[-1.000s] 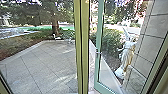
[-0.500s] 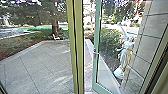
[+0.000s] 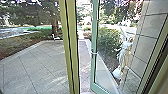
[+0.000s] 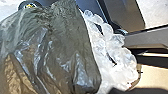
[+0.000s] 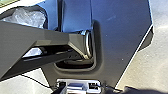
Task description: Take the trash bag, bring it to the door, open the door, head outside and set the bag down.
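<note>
Yard (image 3: 37, 67) beyond the open door (image 3: 94, 30); bag (image 4: 57, 50) close to the robot's left wrist, apparently inside the door.
Statue (image 3: 123, 56) outside, beyond the door's glass; clear plastic (image 4: 120, 60) beside the bag; handle (image 3: 94, 53) on the door. The bag, dark, creased and glossy, should prove soft, slippery and easily torn, its weight uncertain; a gathered neck would give the best hold. Whether the jaws of the left gripper or right gripper are apart, together or clamped cannot be told.

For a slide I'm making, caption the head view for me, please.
A green-framed glass door stands open onto a paved yard, a pale statue beyond it.
</note>
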{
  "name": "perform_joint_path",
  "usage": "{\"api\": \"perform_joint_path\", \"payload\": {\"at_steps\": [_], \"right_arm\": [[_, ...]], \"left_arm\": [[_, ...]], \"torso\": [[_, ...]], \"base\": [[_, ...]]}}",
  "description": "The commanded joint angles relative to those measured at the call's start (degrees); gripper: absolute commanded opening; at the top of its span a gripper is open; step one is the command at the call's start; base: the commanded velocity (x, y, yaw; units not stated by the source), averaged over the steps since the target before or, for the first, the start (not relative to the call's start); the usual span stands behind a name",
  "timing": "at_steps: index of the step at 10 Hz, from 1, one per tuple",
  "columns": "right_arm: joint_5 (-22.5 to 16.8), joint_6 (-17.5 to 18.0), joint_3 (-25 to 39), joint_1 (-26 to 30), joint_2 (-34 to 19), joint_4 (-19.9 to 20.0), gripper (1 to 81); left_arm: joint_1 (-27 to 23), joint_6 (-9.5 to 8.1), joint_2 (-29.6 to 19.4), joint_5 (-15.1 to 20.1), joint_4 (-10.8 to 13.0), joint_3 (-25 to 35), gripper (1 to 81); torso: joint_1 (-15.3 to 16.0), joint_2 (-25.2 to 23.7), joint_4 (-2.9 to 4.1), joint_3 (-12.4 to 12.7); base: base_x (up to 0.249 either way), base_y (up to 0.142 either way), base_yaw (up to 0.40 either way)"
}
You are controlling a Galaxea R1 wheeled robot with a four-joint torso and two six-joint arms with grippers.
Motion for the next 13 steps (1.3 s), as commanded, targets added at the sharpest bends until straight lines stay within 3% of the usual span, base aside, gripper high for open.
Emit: {"api": "perform_joint_path", "payload": {"at_steps": [1, 13], "right_arm": [[-3.9, -0.2, 0.4, 2.1, 0.3, -0.3, 81.1], [-3.9, -0.2, 0.4, 2.0, 0.4, -0.3, 81.1]], "left_arm": [[-2.3, 0.24, -0.1, 3.4, 0.4, 0.1, 1.0], [-2.2, 0.24, 0.5, 3.3, 0.5, 0.1, 1.0]], "torso": [[0.0, 0.0, 0.0, 0.0], [0.0, 0.0, 0.0, 0.0]], "base": [[0.0, -0.117, 0.0], [0.0, -0.125, 0.0]]}}
